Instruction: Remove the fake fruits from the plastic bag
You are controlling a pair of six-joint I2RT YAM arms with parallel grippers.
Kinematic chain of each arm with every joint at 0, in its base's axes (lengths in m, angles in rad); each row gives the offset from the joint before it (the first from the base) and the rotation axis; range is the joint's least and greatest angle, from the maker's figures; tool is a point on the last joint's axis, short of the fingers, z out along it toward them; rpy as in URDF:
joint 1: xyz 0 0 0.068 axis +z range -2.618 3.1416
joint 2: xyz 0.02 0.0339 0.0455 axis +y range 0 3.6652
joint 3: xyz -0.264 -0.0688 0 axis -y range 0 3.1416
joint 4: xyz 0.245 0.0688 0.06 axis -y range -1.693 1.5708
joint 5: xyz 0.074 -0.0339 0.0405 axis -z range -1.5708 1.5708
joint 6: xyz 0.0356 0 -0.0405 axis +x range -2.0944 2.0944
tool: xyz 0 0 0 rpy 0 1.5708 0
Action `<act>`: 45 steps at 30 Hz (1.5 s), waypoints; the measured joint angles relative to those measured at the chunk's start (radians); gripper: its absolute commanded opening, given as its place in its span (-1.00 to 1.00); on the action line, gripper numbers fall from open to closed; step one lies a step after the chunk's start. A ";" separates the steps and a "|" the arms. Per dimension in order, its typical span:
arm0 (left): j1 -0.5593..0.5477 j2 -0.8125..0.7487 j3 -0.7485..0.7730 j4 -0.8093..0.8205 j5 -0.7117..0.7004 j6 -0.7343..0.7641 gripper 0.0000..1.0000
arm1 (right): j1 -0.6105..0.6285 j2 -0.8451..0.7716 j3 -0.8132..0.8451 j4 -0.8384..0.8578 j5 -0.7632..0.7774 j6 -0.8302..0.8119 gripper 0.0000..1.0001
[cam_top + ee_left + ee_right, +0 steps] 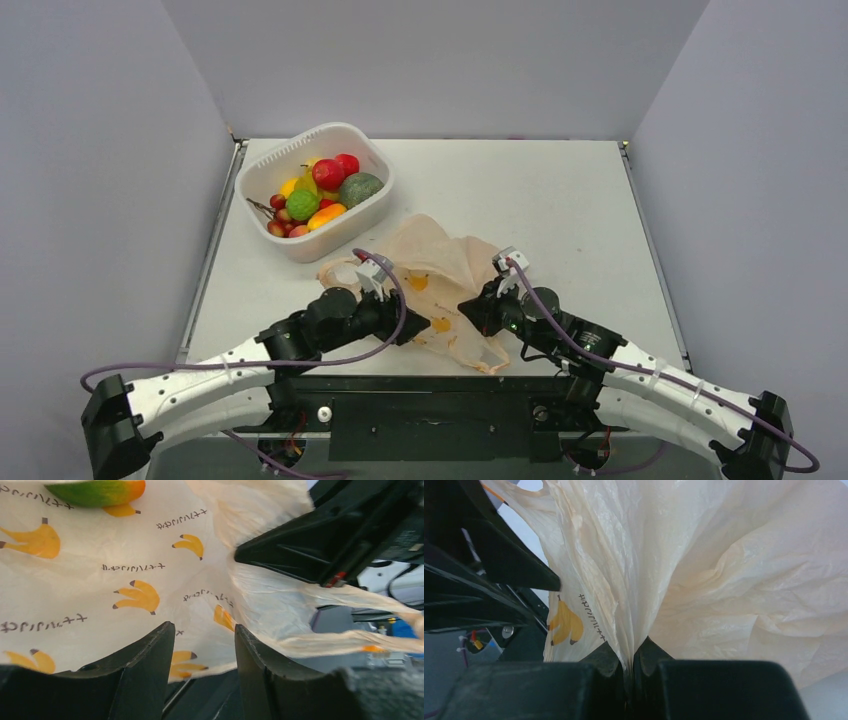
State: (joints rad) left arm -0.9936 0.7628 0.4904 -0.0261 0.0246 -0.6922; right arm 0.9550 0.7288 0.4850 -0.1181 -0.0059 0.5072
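- Two grippers work at the plastic bag point(450, 262); it lies crumpled on the table point(560, 200), near the front edge, btw them.
- Bag long axis: diagonal, far-left to near-right.
- R gripper point(629, 662): closed, pinches a bag fold.
- L gripper point(204, 627): jaws apart, nothing clamped.
- One green-orange fruit point(95, 490) by the bag film; inside or not, cannot tell.

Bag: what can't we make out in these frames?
- Top view: bag contents, hidden by its own crumpled film.
- Left wrist: green-orange fruit, cut off by the top edge; in or out of the bag unclear.
- Left wrist: whether the left gripper touches the film; no depth cue.
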 measured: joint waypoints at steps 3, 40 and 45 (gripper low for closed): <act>-0.054 0.122 0.000 0.087 -0.092 -0.012 -0.24 | 0.000 -0.015 0.000 0.011 -0.013 0.018 -1.00; -0.085 0.677 0.034 0.546 -0.744 -0.422 0.52 | 0.195 0.319 0.394 -0.621 0.666 0.127 0.69; -0.085 0.677 0.025 0.546 -0.717 -0.423 0.54 | 0.097 0.463 0.443 -0.557 0.666 -0.063 0.52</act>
State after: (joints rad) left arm -1.0782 1.4399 0.5152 0.5201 -0.6926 -1.1156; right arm 1.0523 1.1919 0.9283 -0.6754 0.6605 0.4442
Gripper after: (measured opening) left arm 0.762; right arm 0.846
